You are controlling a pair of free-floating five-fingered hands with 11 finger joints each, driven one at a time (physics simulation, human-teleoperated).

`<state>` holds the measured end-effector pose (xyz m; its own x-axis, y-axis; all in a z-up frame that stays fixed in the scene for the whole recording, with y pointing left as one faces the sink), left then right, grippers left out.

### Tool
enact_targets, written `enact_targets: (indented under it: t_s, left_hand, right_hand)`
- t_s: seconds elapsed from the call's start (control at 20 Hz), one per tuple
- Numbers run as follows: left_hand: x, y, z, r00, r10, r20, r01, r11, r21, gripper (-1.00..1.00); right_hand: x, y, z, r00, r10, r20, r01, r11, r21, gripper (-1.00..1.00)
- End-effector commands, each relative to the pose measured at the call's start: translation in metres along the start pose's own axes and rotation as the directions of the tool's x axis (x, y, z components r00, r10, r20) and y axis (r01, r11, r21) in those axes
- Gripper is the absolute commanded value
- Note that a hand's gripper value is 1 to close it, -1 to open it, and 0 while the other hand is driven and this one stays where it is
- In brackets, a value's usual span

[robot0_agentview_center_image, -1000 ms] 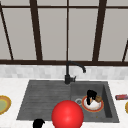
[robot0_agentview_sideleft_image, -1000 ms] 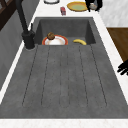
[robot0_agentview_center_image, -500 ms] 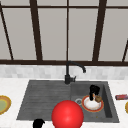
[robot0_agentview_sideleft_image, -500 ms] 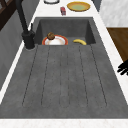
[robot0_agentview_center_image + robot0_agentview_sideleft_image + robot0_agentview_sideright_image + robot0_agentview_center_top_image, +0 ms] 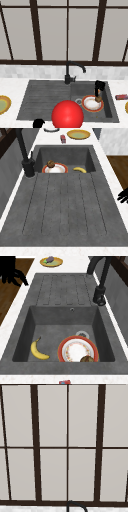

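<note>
Brown bun (image 5: pixel 98 99) on the plate (image 5: pixel 83 104) looks light and soft; grasp its sides from above. Right hand (image 5: pixel 99 86) is raised away from it; left hand (image 5: pixel 8 269) hangs spread.

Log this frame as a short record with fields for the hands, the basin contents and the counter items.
left hand: in the air at the front edge of the draining board, fingers spread loosely, holding nothing
right hand: raised away from the brown lump on the plate
basin: red-rimmed plate; banana lying apart from it
counter: yellow plate and small red item past the basin
foreground: red ball low in the front view
faucet: behind the sink
</note>
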<state>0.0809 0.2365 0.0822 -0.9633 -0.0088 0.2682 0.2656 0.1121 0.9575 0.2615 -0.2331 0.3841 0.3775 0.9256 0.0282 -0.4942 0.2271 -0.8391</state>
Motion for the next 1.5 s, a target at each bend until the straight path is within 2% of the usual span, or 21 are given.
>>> enact_targets:
  t_s: [0.0,0.5,1.45]
  left_hand:
    - [0.000,0.000,0.000,1.0000,0.000,0.000,0.000,1.0000,0.000,0.00]
    - [0.000,0.000,0.000,1.0000,0.000,0.000,0.000,1.0000,0.000,0.00]
    - [0.000,0.000,0.000,1.0000,0.000,0.000,0.000,1.0000,0.000,0.00]
  right_hand:
    - [-0.018,-0.014,0.008,0.999,0.040,0.016,-0.040,0.999,-0.009,1.00]
    - [-0.069,-0.042,0.015,1.000,0.021,0.012,-0.022,1.000,0.017,1.00]
    - [-0.147,-0.079,-0.004,0.998,0.059,0.028,-0.060,0.998,0.022,1.00]
